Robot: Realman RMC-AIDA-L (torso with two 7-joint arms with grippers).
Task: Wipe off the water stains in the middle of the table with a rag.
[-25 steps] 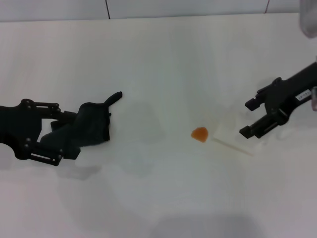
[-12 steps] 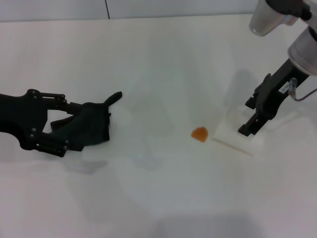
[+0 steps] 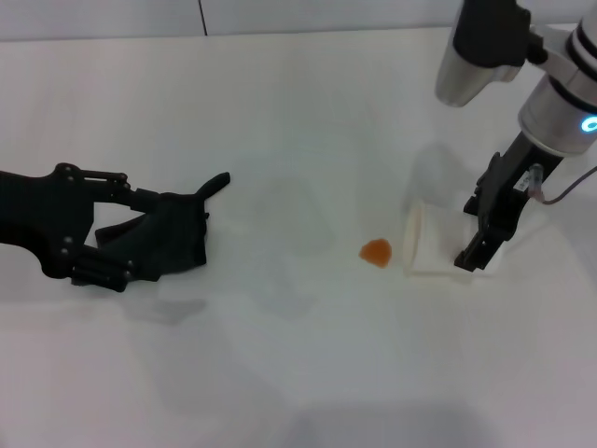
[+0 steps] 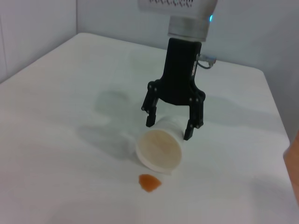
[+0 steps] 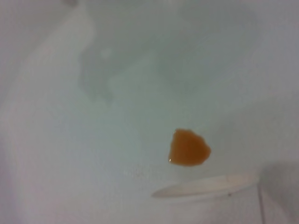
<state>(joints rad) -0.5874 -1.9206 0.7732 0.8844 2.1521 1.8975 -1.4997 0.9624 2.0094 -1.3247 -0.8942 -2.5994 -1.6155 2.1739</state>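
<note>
The rag (image 3: 177, 238), a dark crumpled cloth with a pointed corner, lies on the left of the white table (image 3: 298, 373). My left gripper (image 3: 140, 239) is open, its fingers spread above the rag's near end. The water stains (image 3: 376, 252), one small orange blot, sit at mid-table and also show as the stain (image 4: 149, 182) and the stain (image 5: 188, 148). Just right of the blot a white cup (image 3: 424, 245) lies on its side, mouth toward the blot. My right gripper (image 3: 471, 233) points down with its fingers open around the cup's base; the right gripper (image 4: 169, 129) is plain there.
The cup's rim (image 5: 205, 186) lies close beside the blot. A grey wall runs behind the table's far edge (image 3: 280, 33). My right arm's silver-and-black links (image 3: 485, 47) hang over the far right corner.
My right arm swung to point more steeply down, and the cup turned with it to lie mouth toward the blot. My left gripper crept slightly right along the rag.
</note>
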